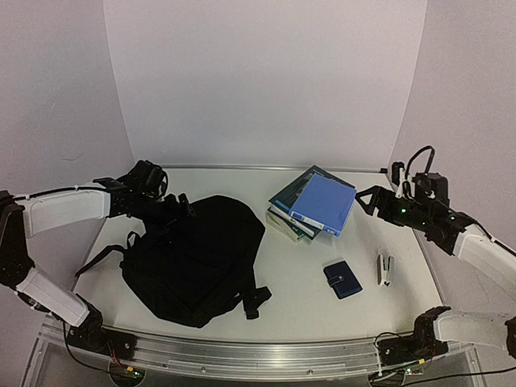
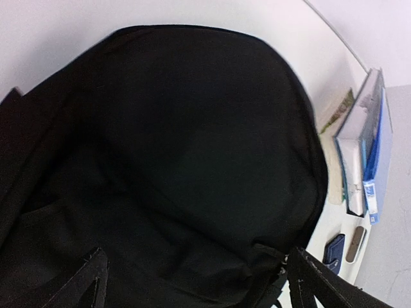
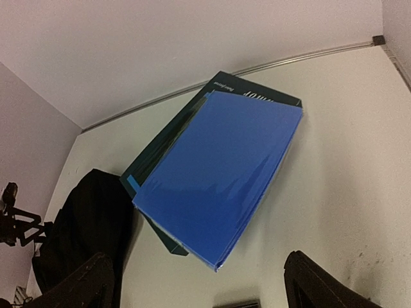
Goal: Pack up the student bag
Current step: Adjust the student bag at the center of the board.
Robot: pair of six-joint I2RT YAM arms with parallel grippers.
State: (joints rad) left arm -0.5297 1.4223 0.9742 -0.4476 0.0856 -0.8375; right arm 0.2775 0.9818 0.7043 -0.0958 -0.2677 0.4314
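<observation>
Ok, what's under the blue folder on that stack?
A dark teal book lies under the blue folder, poking out at its far edge. The top view shows at least one more book lower down. Their covers are mostly hidden.

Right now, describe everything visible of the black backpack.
The backpack is large, black, soft fabric, lying flat and slumped on the white table, left of centre. Shoulder straps trail out at its left and near-right sides. No opening shows. The open left gripper hangs over its far edge; contact cannot be judged.
</observation>
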